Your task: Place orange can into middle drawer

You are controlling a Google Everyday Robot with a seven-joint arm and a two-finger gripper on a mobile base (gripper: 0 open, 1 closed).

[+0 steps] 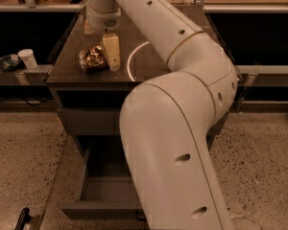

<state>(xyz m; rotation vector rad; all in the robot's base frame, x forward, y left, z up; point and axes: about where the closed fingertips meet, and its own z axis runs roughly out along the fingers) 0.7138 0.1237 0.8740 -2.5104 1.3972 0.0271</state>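
Orange can (pixel 92 59) lies on its side near the front-left of the dark worktop (pixel 67 42), and the claw (pixel 111 54) hangs just beside its right side. It's spread wide open. My worry is that a nudge rolls the can off the near edge. The middle drawer (pixel 98 188) sits pulled open below, half hidden by the arm (pixel 182 128), over speckled floor (pixel 19 147).
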